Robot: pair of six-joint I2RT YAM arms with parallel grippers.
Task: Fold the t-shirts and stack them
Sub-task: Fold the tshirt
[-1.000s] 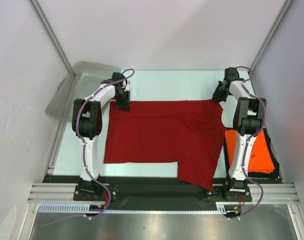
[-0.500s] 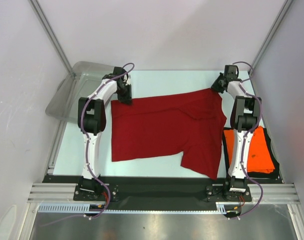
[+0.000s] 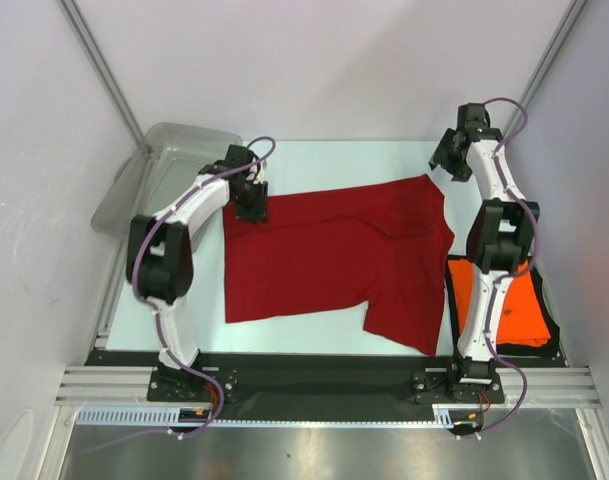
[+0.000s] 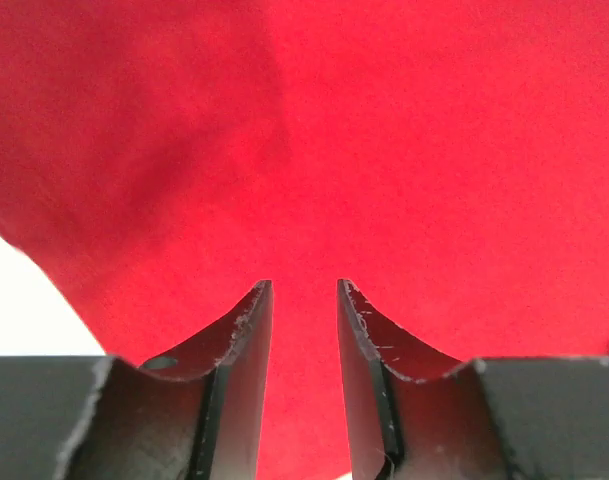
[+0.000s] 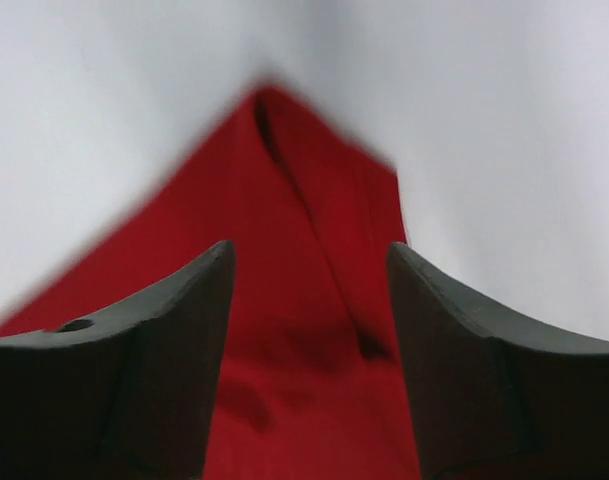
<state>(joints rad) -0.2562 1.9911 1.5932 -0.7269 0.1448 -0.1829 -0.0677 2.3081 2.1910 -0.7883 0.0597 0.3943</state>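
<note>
Dark red t-shirt (image 3: 334,250) flat, centre; orange t-shirt (image 3: 519,305) compact, right.

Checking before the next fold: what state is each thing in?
Red shirt: lying flat, spread out, not lifted.
Orange shirt: folded, lying at near right.
Tub: far left, nothing visible inside.
Left gripper: slightly open, over red shirt's far left corner.
Right gripper: wide open, empty, above its far right corner.

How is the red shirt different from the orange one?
The dark red t-shirt lies spread wide across the middle of the table. The orange t-shirt is a smaller, more compact patch at the right near corner. The red one is partly hidden behind the left gripper, while the orange one is partly hidden behind the right arm. Both are plain coloured and lie flat.
</note>
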